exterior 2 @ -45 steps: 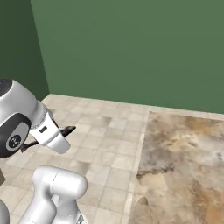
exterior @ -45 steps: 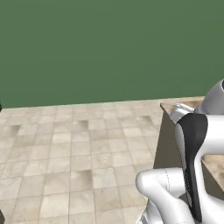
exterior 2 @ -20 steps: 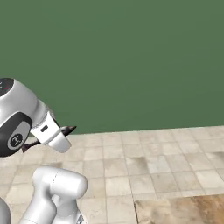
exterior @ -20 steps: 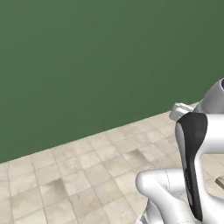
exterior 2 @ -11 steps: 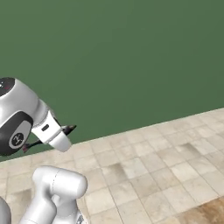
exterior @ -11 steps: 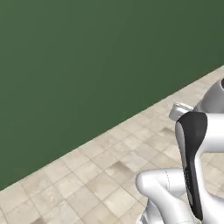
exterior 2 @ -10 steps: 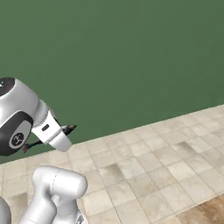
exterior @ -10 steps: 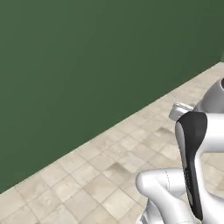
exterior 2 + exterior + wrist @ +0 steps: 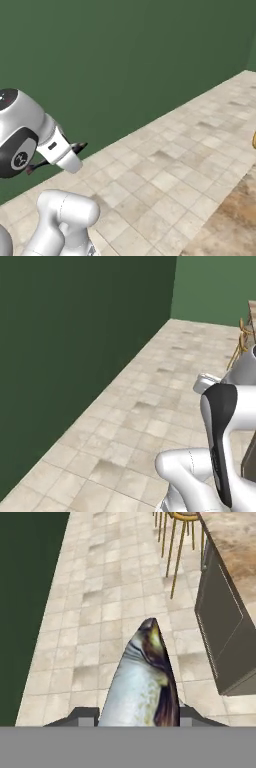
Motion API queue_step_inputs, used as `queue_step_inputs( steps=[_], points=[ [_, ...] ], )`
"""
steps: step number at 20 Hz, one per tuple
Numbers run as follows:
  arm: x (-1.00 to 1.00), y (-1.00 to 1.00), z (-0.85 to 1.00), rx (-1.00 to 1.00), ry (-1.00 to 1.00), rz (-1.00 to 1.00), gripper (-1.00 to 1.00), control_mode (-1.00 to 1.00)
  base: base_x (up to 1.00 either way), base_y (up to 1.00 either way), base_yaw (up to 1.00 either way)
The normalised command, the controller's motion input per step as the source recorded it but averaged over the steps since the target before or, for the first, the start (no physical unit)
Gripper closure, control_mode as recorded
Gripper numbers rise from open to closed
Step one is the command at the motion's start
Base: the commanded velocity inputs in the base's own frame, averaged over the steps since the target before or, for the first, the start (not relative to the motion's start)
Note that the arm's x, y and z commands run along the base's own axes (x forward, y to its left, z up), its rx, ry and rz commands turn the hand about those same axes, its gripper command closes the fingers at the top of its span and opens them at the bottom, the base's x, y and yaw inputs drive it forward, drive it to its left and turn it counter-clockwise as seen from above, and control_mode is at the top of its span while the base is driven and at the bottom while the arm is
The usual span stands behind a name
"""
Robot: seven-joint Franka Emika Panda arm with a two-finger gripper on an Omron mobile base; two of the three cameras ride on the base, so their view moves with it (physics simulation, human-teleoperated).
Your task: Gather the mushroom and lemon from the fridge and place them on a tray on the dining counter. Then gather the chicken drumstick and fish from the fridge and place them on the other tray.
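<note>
the gripper is clamped on the fish.
the fish is smooth, long and pointy, its tip aimed away from the gripper, over the tiled floor near the stone-topped table.

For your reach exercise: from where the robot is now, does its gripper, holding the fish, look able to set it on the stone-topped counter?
Probably not yet. The gripper is shut on the fish over tiled floor, and the counter lies off to one side beyond the stool.
</note>
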Motion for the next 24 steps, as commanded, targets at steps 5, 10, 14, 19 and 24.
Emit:
queue_step_inputs(
  steps=[5, 10, 14, 19, 24],
  points=[
    [0.00, 0.00, 0.00, 0.00, 0.00, 0.00, 1.00, 1.00, 0.58, 0.46, -0.58],
    [0.00, 0.00, 0.00, 0.00, 0.00, 0.00, 1.00, 1.00, 0.65, 0.51, -0.56],
    [0.00, 0.00, 0.00, 0.00, 0.00, 0.00, 1.00, 1.00, 0.70, 0.53, -0.55],
    [0.00, 0.00, 0.00, 0.00, 0.00, 0.00, 1.00, 1.00, 0.74, 0.56, -0.52],
    [0.00, 0.00, 0.00, 0.00, 0.00, 0.00, 1.00, 1.00, 0.79, 0.58, -0.50]
  ],
)
